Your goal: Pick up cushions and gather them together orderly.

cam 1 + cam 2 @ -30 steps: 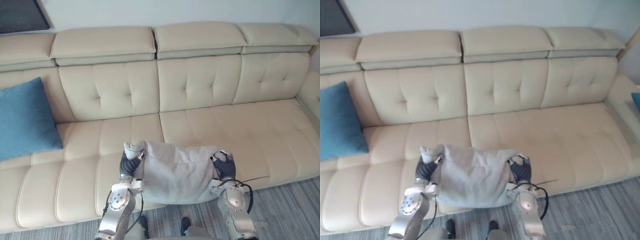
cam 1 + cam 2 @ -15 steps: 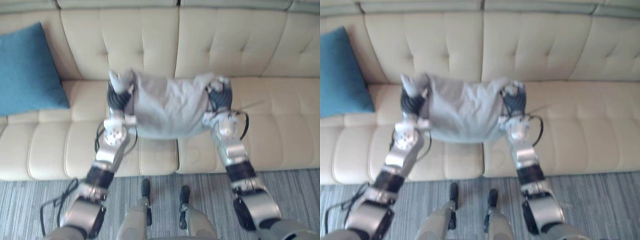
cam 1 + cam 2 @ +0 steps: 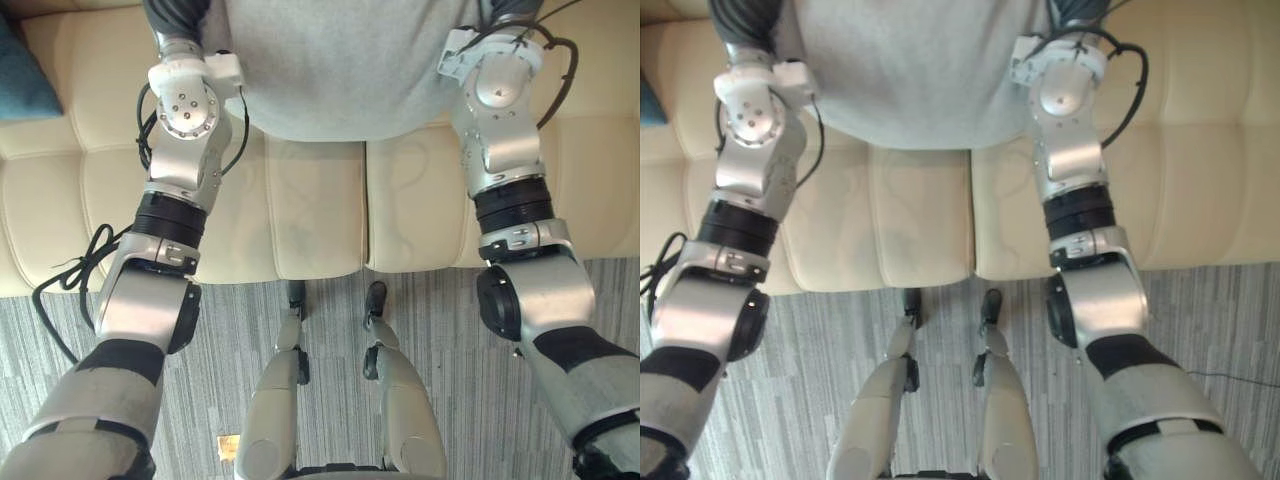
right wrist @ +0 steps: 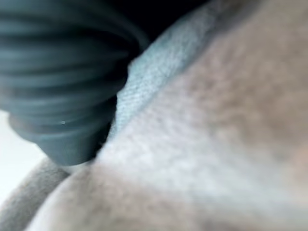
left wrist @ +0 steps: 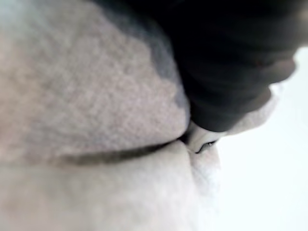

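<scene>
Since grey cushion (image 3: 340,70) spans left hand (image 5: 231,62) to right hand (image 4: 57,72), long axis across, you cannot tell either grip; blue cushion (image 3: 18,85) lies beyond left hand.

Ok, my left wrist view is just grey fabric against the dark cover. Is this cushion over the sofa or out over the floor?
Observer: Over the sofa. In the eye views the grey cushion is above the front of the cream sofa seat. I can't tell whether it touches.
Operator: And the other hand?
Observer: The right hand is at the cushion's opposite side edge from the left hand, its dark cover pressed into the same grey fabric.
Operator: Any other cushion close by?
Observer: A corner of a blue cushion shows on the sofa to the robot's left, apart from the grey one.
</scene>
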Tool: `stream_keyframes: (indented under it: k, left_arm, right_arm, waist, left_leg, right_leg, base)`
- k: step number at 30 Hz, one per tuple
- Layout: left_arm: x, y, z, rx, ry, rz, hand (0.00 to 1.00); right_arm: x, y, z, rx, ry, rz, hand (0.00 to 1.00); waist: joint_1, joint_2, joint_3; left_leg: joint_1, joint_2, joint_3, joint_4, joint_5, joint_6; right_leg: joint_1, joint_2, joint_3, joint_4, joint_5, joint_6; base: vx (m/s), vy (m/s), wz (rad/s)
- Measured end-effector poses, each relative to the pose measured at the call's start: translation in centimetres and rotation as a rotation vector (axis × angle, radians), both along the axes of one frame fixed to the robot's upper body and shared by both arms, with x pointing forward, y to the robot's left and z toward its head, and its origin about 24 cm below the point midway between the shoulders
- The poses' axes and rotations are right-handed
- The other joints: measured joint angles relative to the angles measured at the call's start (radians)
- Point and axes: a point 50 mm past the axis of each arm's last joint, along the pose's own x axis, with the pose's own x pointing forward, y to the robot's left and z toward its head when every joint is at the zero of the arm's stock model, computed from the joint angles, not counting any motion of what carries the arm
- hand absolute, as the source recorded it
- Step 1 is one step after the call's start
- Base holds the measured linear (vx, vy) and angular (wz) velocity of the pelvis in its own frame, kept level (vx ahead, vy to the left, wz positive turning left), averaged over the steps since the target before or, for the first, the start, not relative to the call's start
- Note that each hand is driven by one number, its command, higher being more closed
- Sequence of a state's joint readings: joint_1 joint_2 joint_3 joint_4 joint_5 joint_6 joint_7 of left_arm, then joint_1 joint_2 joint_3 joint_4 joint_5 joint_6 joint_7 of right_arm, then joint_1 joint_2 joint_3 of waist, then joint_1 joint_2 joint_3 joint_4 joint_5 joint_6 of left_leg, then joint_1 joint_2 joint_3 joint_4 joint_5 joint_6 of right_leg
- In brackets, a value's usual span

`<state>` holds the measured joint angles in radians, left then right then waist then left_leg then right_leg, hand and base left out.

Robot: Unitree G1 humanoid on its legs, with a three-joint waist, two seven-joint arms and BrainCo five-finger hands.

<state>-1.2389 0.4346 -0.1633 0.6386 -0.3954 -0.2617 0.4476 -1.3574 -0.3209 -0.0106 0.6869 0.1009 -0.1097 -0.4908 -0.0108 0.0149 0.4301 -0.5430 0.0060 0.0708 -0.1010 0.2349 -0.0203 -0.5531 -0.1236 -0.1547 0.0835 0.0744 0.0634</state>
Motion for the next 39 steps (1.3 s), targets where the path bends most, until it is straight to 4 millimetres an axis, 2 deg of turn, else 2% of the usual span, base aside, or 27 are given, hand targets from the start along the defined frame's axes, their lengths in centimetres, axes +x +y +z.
stream_keyframes:
  k: [3, 4, 5, 6, 9, 13, 16, 21, 28, 34, 39]
  left_arm:
    - [-0.1, 0.0, 0.5, -0.016, -0.015, -0.003, 1.00]
    - [-0.1, -0.1, 0.6, -0.018, -0.016, -0.006, 0.00]
    - [-0.1, -0.3, 0.7, -0.021, -0.013, -0.008, 0.00]
    - [0.0, -0.3, 0.7, -0.021, -0.011, -0.006, 0.00]
    - [0.3, 0.0, 2.0, -0.027, -0.002, 0.022, 0.00]
    - [-1.0, 0.8, 7.1, 0.001, -0.086, 0.075, 0.00]
    - [-1.7, 1.2, 8.9, 0.009, -0.116, 0.091, 0.00]
    - [-2.0, 1.5, 10.2, 0.018, -0.103, 0.102, 0.00]
    - [-2.1, 2.4, 10.4, -0.020, -0.095, 0.070, 0.00]
    - [-2.9, 5.3, 11.0, -0.150, -0.121, 0.004, 0.00]
    - [-2.9, 6.0, 10.6, -0.207, -0.128, -0.054, 0.00]
  right_arm:
    - [0.0, 0.0, 0.2, 0.018, -0.004, 0.013, 1.00]
    - [0.0, -0.1, 0.2, 0.023, 0.000, 0.012, 1.00]
    - [0.0, -0.2, 0.2, 0.032, 0.002, 0.011, 1.00]
    - [0.1, -0.3, 0.2, 0.040, 0.005, 0.012, 0.00]
    - [0.4, -0.7, 1.1, 0.084, 0.020, 0.008, 0.00]
    - [-1.1, -2.0, 5.5, 0.124, -0.070, -0.009, 0.00]
    - [-1.7, -2.7, 6.7, 0.167, -0.098, 0.017, 0.00]
    - [-2.1, -3.4, 7.7, 0.156, -0.106, 0.061, 0.00]
    - [-3.0, -4.4, 9.0, 0.142, -0.118, 0.099, 0.00]
    - [-5.1, -7.9, 10.5, 0.143, -0.190, 0.037, 0.00]
    - [-5.2, -8.7, 10.2, 0.159, -0.186, 0.030, 0.00]
  waist:
    - [0.000, 0.000, 0.000]
    - [0.000, 0.000, 0.000]
    - [0.000, 0.000, 0.000]
    - [0.000, 0.001, 0.000]
    - [-0.001, 0.001, 0.010]
    - [-0.005, 0.003, 0.045]
    - [0.000, 0.002, 0.061]
    - [0.008, 0.002, 0.061]
    - [0.021, 0.002, 0.061]
    - [0.026, 0.002, 0.061]
    - [0.026, 0.002, 0.060]
  left_leg:
    - [0.001, 0.002, 0.000, 0.000, 0.000, 0.000]
    - [0.001, 0.003, -0.001, 0.001, 0.000, 0.000]
    - [0.001, 0.002, -0.001, 0.000, 0.000, 0.000]
    - [0.001, 0.003, -0.002, 0.000, 0.000, 0.000]
    - [0.000, 0.002, -0.008, 0.000, 0.000, 0.000]
    - [-0.055, 0.002, -0.029, 0.000, 0.023, -0.023]
    - [-0.076, 0.007, -0.029, -0.001, 0.036, -0.031]
    - [-0.086, 0.014, -0.021, -0.001, 0.044, -0.034]
    - [-0.086, 0.037, -0.009, -0.001, 0.050, -0.042]
    - [-0.073, 0.051, 0.003, -0.001, 0.055, -0.049]
    - [-0.033, 0.058, 0.005, -0.001, 0.055, -0.050]
  right_leg:
    - [-0.006, 0.000, 0.009, 0.014, 0.000, -0.001]
    - [-0.007, 0.001, 0.011, 0.015, 0.000, -0.001]
    - [-0.007, 0.001, 0.013, 0.015, -0.001, -0.001]
    - [-0.007, 0.001, 0.012, 0.015, -0.001, -0.001]
    - [-0.007, 0.000, 0.010, 0.015, 0.000, -0.001]
    - [-0.058, 0.001, 0.007, 0.014, 0.006, 0.000]
    - [-0.078, 0.003, 0.005, 0.012, 0.020, -0.006]
    - [-0.079, 0.009, 0.005, -0.013, 0.045, -0.008]
    - [-0.078, 0.030, 0.003, -0.020, 0.056, -0.020]
    - [-0.068, 0.042, 0.002, -0.020, 0.062, -0.030]
    - [-0.031, 0.049, 0.003, -0.024, 0.063, -0.032]
  base:
    - [0.05, 0.003, -0.04]
    - [0.05, 0.008, 0.02]
    - [0.04, 0.008, 0.02]
    - [0.00, 0.000, 0.00]
    - [0.00, 0.000, 0.00]
    - [-0.04, 0.007, 0.04]
    - [-0.05, 0.004, -0.02]
    - [-0.01, -0.005, -0.06]
    - [0.01, -0.028, -0.05]
    - [0.00, -0.011, -0.05]
    - [-0.01, -0.003, -0.02]
